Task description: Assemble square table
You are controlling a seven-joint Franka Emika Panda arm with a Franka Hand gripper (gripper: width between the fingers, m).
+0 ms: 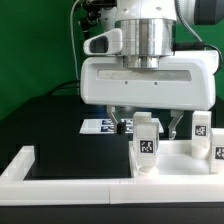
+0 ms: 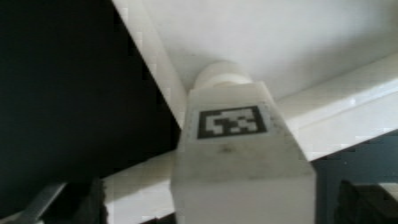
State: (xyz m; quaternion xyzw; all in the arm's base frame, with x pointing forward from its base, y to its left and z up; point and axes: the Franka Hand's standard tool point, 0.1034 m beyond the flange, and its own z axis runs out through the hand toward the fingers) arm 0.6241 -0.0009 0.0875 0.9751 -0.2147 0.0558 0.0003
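A white leg (image 1: 147, 150) with a black-and-white tag stands upright on the white square tabletop (image 1: 178, 163) at the exterior view's right. My gripper (image 1: 149, 128) hangs over it, open, with one dark finger on each side of the leg's top and a gap on both sides. In the wrist view the leg (image 2: 235, 150) fills the middle between my gripper (image 2: 205, 205) fingers (image 2: 43, 203), and the tabletop (image 2: 267, 40) lies behind it. Two more tagged legs stand further right, one (image 1: 201, 127) behind and one (image 1: 220, 150) at the picture's edge.
A long white border rail (image 1: 100, 194) runs along the front and turns up at the exterior view's left (image 1: 20, 164). The marker board (image 1: 98, 125) lies on the black table behind my gripper. A green wall closes the back.
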